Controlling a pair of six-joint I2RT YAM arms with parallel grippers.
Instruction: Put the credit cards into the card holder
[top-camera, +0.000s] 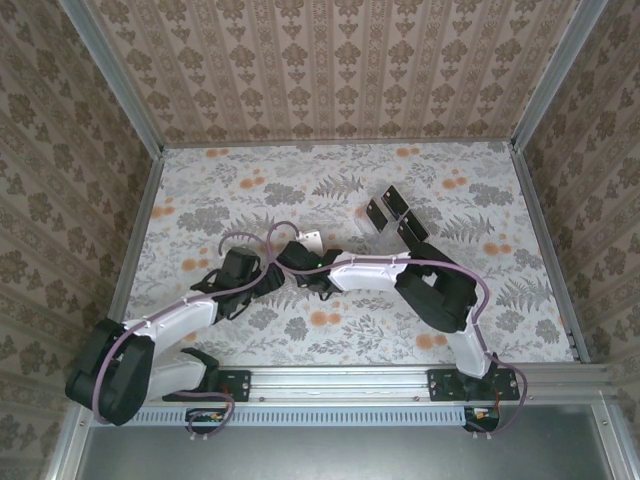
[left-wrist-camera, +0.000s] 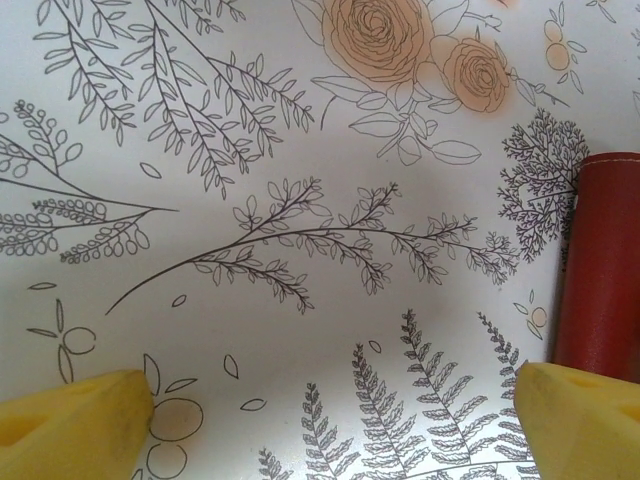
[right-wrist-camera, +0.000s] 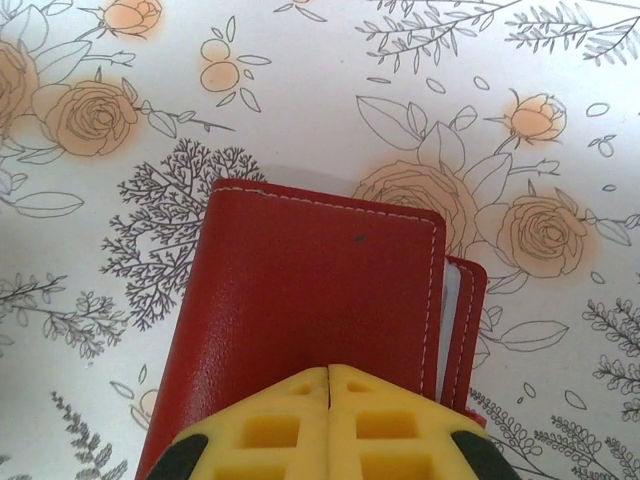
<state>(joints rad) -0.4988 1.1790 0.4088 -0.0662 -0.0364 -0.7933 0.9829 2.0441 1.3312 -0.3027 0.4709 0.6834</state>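
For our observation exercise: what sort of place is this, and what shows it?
Probably a robot test booth: arms bolted to a metal rail, wallpapered walls closing in a floral tabletop, black cards laid out.

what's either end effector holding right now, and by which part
Nothing appears held. The right end effector is shut over the card holder; the left end effector is open and empty.
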